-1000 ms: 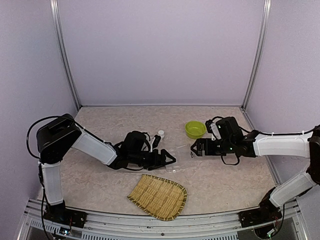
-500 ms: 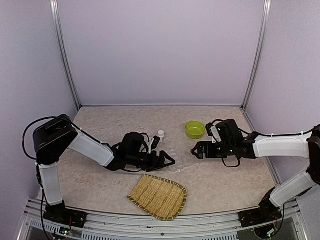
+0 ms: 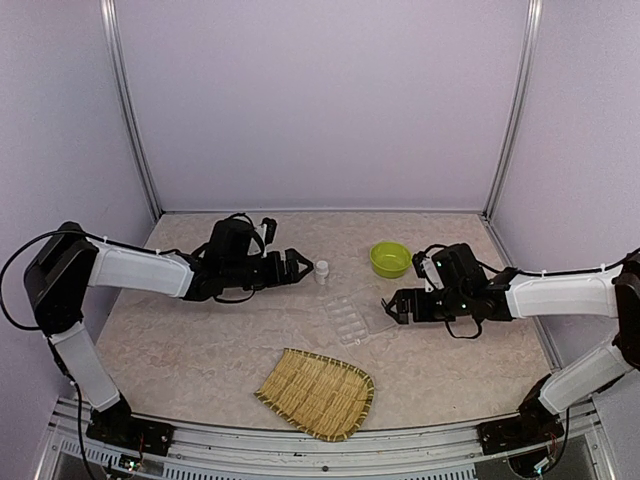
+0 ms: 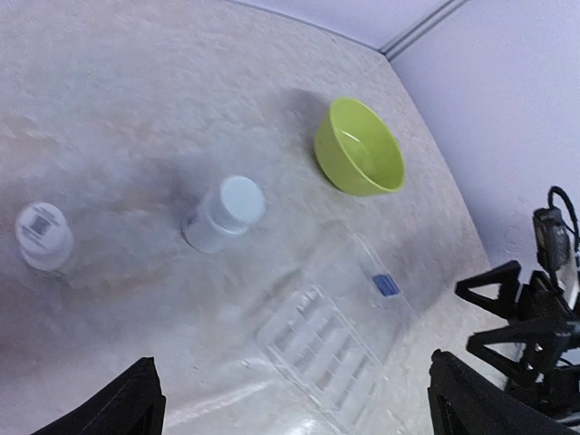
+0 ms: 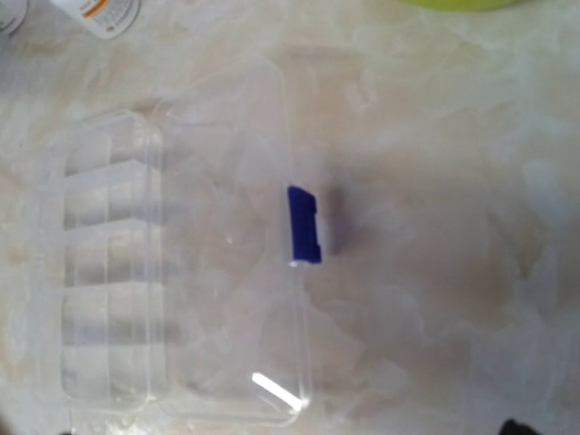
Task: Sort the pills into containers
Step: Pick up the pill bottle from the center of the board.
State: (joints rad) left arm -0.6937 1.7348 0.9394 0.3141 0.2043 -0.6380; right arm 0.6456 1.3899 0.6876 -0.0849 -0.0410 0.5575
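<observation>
White padded sleeves cover the left arm (image 3: 130,268) and right arm (image 3: 555,293); joints, left gripper (image 3: 296,262) and right gripper (image 3: 391,305) are black (thin black cables loop alongside).

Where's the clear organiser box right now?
In the top view the organiser box lies open just right of mid-table, directly ahead of the right gripper, between the bamboo tray and the green bowl.

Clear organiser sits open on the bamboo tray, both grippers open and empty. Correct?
No. The organiser sits open on the table, just beyond the bamboo tray and apart from it, as the top external view shows. The left gripper and right gripper are open and empty.
</observation>
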